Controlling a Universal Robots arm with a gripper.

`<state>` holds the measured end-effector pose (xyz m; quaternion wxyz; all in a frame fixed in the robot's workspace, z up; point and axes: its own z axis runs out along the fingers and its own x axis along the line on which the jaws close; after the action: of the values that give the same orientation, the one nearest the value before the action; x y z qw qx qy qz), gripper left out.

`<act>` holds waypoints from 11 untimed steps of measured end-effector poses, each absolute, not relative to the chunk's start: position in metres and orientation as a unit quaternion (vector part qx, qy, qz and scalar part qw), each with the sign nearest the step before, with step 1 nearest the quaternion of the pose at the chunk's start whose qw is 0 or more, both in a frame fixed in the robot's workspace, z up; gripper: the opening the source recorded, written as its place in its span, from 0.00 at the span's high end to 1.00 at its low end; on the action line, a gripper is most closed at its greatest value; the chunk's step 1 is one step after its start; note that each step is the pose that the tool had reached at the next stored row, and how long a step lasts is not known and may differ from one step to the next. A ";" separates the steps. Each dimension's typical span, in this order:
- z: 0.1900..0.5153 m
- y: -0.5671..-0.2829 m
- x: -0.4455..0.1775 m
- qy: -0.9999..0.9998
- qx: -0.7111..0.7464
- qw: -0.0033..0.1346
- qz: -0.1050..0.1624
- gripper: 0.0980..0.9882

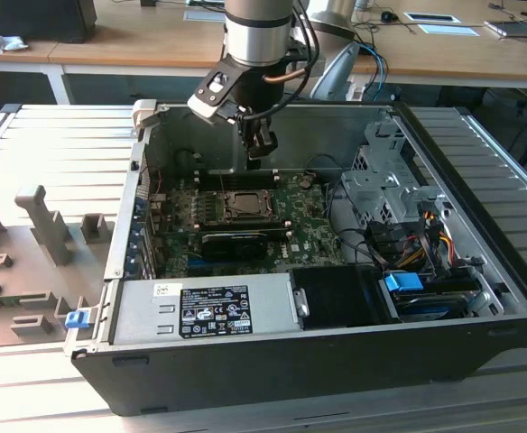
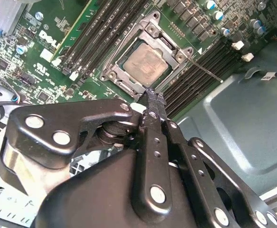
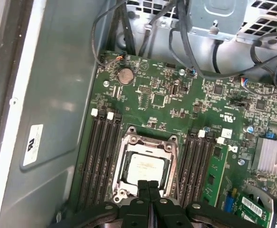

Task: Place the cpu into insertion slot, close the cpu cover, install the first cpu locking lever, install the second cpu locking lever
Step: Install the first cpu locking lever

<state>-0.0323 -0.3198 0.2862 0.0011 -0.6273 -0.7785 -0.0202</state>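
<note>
Arm is reaching down into the open computer case [image 1: 272,370], which is lying on the slatted metal counter [image 1: 56,135]. The gripper [image 1: 262,149] is hanging above the motherboard [image 1: 304,221], close to the socket and apart from it, not touching anything.

Jaws are pressing together tip to tip and carrying nothing. This is showing in both wrist views, with the gripper [image 3: 149,184] pointing at the near edge of the socket in the first wrist view and the gripper [image 2: 152,95] tip sitting just off one socket corner in the second.

The cpu [image 3: 143,167] is sitting flat in the insertion slot [image 2: 123,56], silvery top facing up, between the two banks of memory slots [image 3: 100,156]. The cpu cover [image 3: 148,141] is lying down over it, framing the chip through its square cut-out.

In the second wrist view one thin metal lever [image 2: 206,70] is angling out from a socket corner and running over the neighbouring memory slots, its free end standing clear of the socket. Can't tell from these views how the other lever is sitting.

Also showing: power supply [image 1: 209,311] lying along the near wall of the case, a finned heatsink [image 3: 271,161] and a coin cell [image 3: 125,75] sitting on the board, and loose cables [image 3: 195,42] running over the far end.
</note>
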 end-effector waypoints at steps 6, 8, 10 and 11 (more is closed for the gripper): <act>0.286 -0.320 -0.033 -0.805 -0.593 0.002 -0.020 0.99; 0.286 -0.320 -0.033 -0.816 -0.578 0.002 -0.020 0.99; 0.286 -0.320 -0.033 -0.828 -0.561 0.003 -0.020 0.99; 0.286 -0.320 -0.033 -0.837 -0.547 0.003 -0.020 0.99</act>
<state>-0.0327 -0.3200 0.2861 0.0031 -0.5469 -0.8370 -0.0200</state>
